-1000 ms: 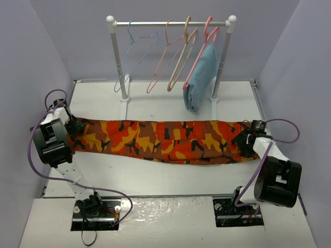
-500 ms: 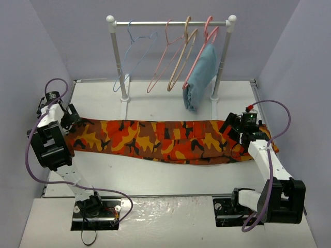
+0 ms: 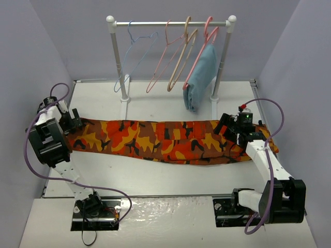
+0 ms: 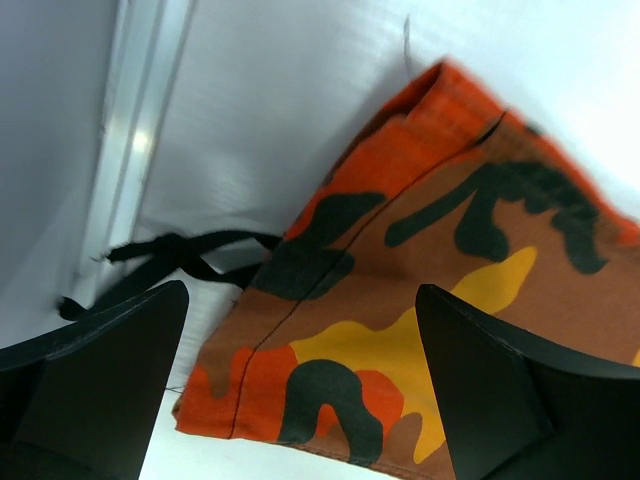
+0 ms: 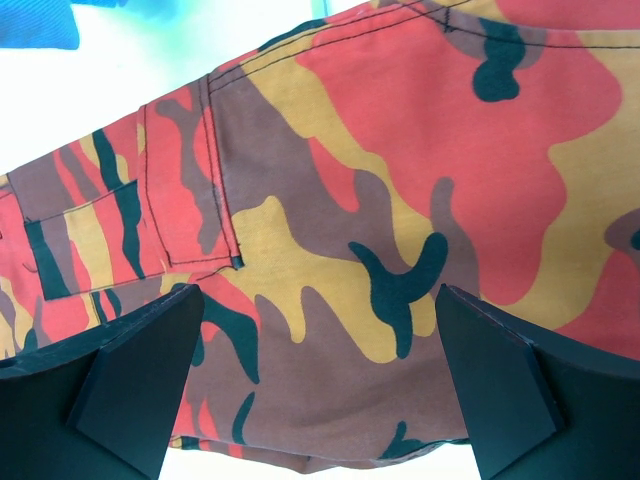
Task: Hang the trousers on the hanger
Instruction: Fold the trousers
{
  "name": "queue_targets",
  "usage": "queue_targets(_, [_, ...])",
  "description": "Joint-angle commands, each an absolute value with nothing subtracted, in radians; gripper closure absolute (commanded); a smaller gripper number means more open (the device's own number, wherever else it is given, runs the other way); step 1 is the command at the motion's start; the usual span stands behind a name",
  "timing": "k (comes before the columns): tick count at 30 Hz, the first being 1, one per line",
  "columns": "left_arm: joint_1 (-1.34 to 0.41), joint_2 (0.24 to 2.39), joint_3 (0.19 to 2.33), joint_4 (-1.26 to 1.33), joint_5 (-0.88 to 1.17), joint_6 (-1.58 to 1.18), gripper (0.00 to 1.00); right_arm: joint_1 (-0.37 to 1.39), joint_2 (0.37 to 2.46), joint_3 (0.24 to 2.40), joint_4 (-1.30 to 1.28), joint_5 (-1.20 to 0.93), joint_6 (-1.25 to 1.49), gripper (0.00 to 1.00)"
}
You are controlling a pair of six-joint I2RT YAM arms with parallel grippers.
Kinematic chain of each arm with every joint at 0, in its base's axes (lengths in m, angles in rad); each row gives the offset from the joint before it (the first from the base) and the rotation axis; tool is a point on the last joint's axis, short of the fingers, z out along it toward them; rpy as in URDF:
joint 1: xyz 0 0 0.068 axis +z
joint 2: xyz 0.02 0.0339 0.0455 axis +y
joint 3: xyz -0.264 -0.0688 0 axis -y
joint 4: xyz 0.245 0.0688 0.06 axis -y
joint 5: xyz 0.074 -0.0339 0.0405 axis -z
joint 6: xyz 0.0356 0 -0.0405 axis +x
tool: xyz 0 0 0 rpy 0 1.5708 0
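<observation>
The long fabric trousers (image 3: 165, 140), printed in orange, red, yellow and dark brown camouflage, lie stretched flat across the white table (image 3: 155, 175), running left to right in front of the white clothes rail (image 3: 170, 23). The thin light-blue wire hanger (image 3: 135, 54) hangs by its hook near the rail's left end, well apart from the trousers. Further right on the rail hang a pink wire hanger (image 3: 163, 62), a tan hanger (image 3: 181, 59) and a folded light-blue garment (image 3: 201, 77).

The left gripper (image 3: 75, 121) is over the trousers' left end with its jaws spread wide and nothing pinched (a loose black cord (image 4: 170, 255) trails from the fabric there). The right gripper (image 3: 227, 129) is over the right end, also spread wide and holding nothing, with a stitched pocket (image 5: 190, 180) below it.
</observation>
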State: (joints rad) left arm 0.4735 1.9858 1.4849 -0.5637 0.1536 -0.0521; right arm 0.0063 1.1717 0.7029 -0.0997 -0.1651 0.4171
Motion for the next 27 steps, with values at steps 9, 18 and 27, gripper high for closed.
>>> queue_targets(9, [0.491, 1.950, 1.414, -0.574, 0.206, -0.103, 0.03, 0.020, 1.169, 0.707, -0.041, -0.170, 0.416, 0.01])
queue_targets(18, [0.482, 1.935, 1.334, -0.591, 0.189, -0.120, 0.07, 0.018, 1.164, 0.710, -0.031, -0.169, 0.425, 0.01])
queue_targets(27, [0.437, 1.954, 1.289, -0.584, 0.191, -0.116, 0.32, 0.020, 1.160, 0.707, -0.023, -0.169, 0.425, 0.01])
